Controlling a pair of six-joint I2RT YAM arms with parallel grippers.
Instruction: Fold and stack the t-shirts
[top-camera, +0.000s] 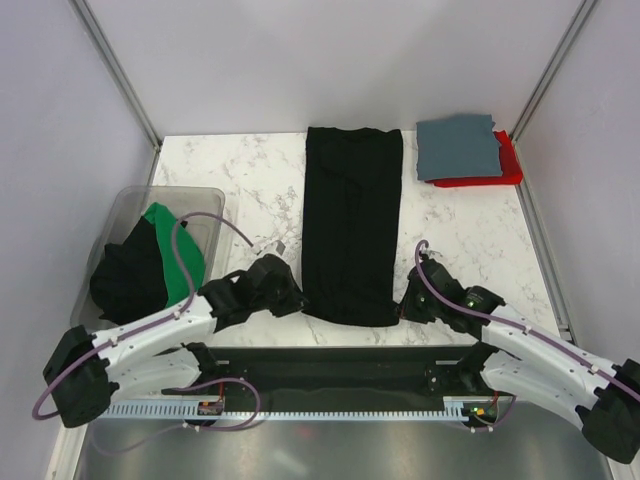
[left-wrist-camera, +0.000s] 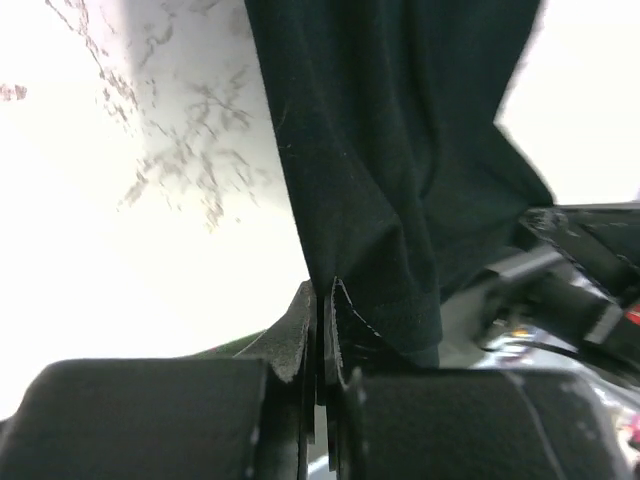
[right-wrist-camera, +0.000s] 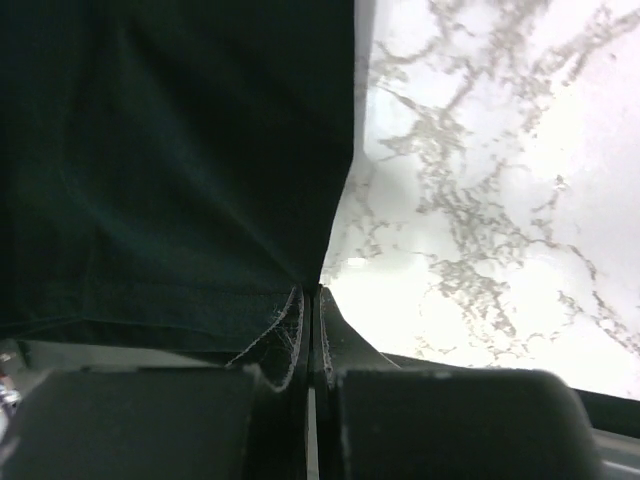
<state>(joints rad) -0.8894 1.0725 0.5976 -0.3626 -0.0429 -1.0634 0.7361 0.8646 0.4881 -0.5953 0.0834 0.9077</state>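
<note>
A long black t-shirt (top-camera: 352, 220), folded into a narrow strip, lies down the middle of the marble table. My left gripper (top-camera: 296, 297) sits at its near left corner. In the left wrist view that gripper (left-wrist-camera: 325, 295) is shut, with the black cloth (left-wrist-camera: 400, 150) running down into the jaw tips. My right gripper (top-camera: 408, 300) is at the near right corner. In the right wrist view it (right-wrist-camera: 316, 295) is shut on the cloth's edge (right-wrist-camera: 170, 150). A folded slate grey-blue t-shirt (top-camera: 458, 148) lies on a red one (top-camera: 500, 172) at the far right.
A clear plastic bin (top-camera: 130, 205) stands at the left, holding a crumpled green t-shirt (top-camera: 175, 250) and another black one (top-camera: 125, 280). Metal frame posts rise at both far corners, and the arm bases line the near edge.
</note>
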